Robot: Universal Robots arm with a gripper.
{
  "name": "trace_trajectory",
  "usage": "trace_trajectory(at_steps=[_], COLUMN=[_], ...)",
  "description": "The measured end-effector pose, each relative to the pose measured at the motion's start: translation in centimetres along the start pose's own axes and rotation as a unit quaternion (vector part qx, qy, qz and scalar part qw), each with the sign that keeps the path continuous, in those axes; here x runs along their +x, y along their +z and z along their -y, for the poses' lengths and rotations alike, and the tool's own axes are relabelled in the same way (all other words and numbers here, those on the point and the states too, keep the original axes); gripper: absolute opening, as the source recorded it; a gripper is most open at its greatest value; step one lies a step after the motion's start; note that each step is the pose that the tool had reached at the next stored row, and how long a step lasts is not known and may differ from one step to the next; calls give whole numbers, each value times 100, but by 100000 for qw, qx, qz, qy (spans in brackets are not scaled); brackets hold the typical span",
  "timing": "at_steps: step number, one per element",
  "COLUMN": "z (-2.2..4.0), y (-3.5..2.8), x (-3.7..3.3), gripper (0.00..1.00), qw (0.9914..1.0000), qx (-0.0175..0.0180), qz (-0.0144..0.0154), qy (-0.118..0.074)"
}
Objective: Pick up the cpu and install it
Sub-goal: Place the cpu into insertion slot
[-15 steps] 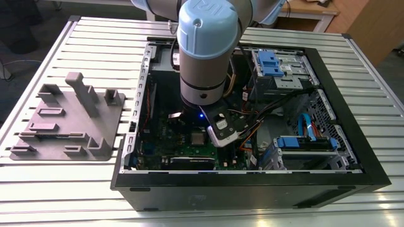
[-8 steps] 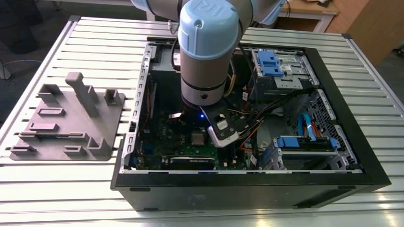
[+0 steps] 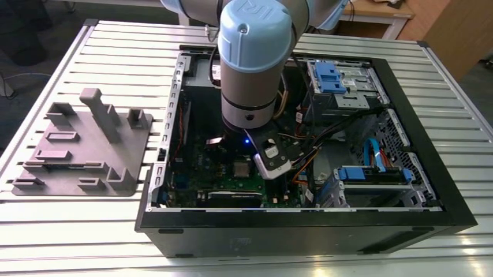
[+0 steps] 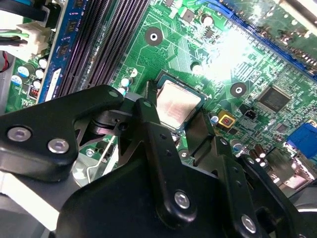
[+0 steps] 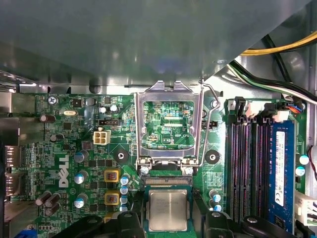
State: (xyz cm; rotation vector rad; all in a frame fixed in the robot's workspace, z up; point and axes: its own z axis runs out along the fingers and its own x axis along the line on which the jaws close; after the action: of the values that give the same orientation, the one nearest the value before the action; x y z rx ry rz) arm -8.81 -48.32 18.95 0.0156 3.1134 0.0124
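Currently the gripper [image 4: 176,113] hangs low over the green circuit board [image 5: 74,148] inside the open computer case [image 3: 308,228], its two black fingers [image 4: 148,129] spread apart with nothing clamped between them. In the first wrist view the cpu [image 5: 167,210] lies flat in its socket on the board, between the fingertips and just beside each. The hinged metal socket frame [image 5: 168,94] lies swung open next to it. A grey tray [image 3: 77,156] rests on the slatted table [image 3: 115,46], on the exterior view's left of the case
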Motion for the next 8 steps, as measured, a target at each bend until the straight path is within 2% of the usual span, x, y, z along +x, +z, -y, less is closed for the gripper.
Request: trace_trajectory(at_steps=[7,8], z=[-1,-1], y=[1,0], x=[0,0], gripper=[48,54], qw=[100000,100000], qx=[-8,1], qz=[2,-1], qy=[1,0])
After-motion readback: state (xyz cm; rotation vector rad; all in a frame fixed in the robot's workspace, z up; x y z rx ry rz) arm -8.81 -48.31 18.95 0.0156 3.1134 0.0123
